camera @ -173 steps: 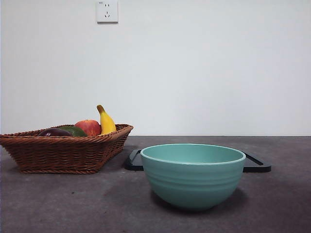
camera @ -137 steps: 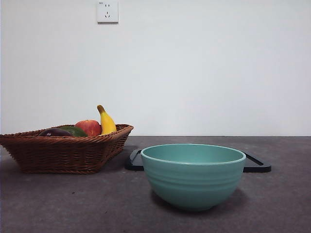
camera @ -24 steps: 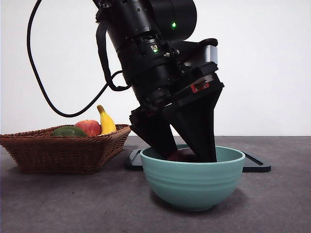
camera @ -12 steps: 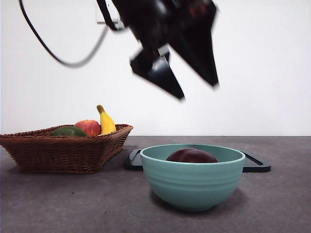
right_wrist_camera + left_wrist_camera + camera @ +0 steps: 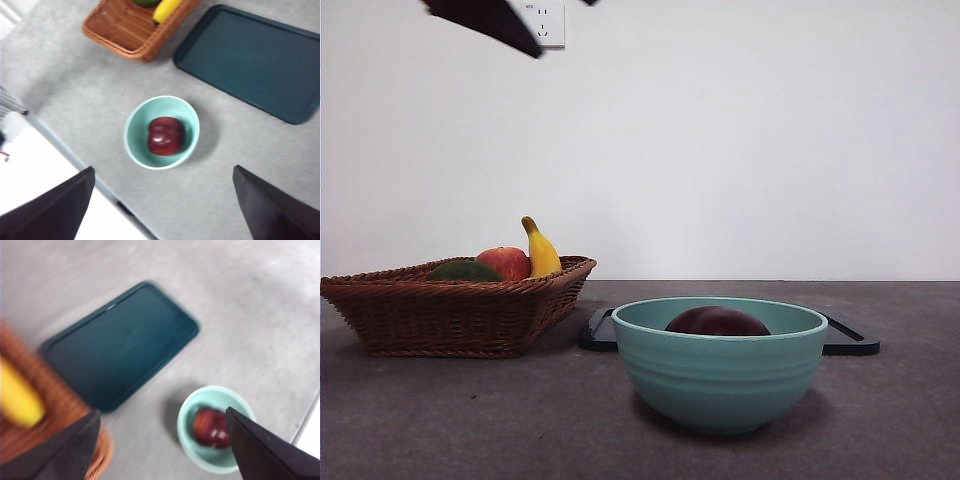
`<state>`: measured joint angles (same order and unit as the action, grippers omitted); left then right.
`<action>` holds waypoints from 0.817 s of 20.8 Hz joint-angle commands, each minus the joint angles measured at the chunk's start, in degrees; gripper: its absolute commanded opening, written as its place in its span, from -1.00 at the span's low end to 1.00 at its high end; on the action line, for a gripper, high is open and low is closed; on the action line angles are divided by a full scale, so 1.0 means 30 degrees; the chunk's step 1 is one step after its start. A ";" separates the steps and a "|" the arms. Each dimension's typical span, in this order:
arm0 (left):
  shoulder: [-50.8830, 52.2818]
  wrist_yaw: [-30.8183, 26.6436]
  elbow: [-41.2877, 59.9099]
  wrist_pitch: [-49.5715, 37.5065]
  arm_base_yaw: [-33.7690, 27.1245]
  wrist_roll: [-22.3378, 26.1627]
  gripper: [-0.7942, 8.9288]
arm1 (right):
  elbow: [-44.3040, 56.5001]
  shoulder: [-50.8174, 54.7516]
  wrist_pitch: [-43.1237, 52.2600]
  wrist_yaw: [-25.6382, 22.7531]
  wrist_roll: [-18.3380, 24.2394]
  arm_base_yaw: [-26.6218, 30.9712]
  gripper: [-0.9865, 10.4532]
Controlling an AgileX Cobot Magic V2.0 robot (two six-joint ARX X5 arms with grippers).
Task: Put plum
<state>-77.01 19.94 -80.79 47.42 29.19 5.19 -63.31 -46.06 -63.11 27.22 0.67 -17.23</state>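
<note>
Since the smooth dark maroon plum [image 5: 717, 321] rests in the teal ceramic bowl [image 5: 720, 378], placement looks complete.
Left gripper [image 5: 162, 447] and right gripper [image 5: 162, 202] hang high, jaws spread wide, holding nothing; nothing appears left.

Dark maroon plum [image 5: 717, 321], plain teal bowl [image 5: 720, 375], brown woven basket [image 5: 450, 310], dark tray [image 5: 250, 60]

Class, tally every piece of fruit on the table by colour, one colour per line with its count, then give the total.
Dark maroon: 1, the plum in the bowl
Red: 1, the apple
Yellow: 1, the banana
Green: 1, the green fruit
Total: 4
</note>
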 commanded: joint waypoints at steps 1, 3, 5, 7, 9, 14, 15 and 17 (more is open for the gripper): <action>0.0641 0.1027 0.0903 0.0823 -0.0838 0.0036 -0.01 | -0.0423 -0.0109 0.0175 -0.0532 0.0007 -0.0087 -0.06; 0.1537 0.2346 0.2390 0.0852 -0.1202 -0.0051 -0.01 | -0.0423 -0.0109 0.0175 -0.0634 0.0000 -0.0087 -0.06; 0.2492 0.3228 0.4014 0.0911 -0.1217 -0.0051 -0.01 | -0.0423 -0.0138 0.0175 -0.0634 0.0000 -0.0087 -0.06; 0.3257 0.4306 0.5311 0.1239 -0.1042 -0.0051 -0.01 | -0.0415 -0.0291 0.0160 -0.0648 0.0000 -0.0087 -0.06; 0.3716 0.4583 0.6033 0.2040 -0.0780 0.0131 -0.01 | -0.0415 -0.0517 0.0182 -0.0641 0.0000 -0.0087 -0.06; 0.3738 0.4583 0.6091 0.2761 -0.0576 0.0189 -0.01 | -0.0415 -0.1494 0.0095 -0.0583 0.0000 -0.0087 -0.06; 0.3738 0.4583 0.6091 0.2761 -0.0576 0.0189 -0.01 | -0.0415 -0.1763 0.0000 -0.0576 0.0000 -0.0087 -0.06; 0.3738 0.4583 0.6091 0.2761 -0.0576 0.0189 -0.01 | -0.0408 -0.2331 -0.0226 -0.0576 -0.0007 -0.0087 -0.06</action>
<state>-65.45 33.34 -62.06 55.99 27.14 5.21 -63.31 -52.27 -63.94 25.39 0.67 -17.23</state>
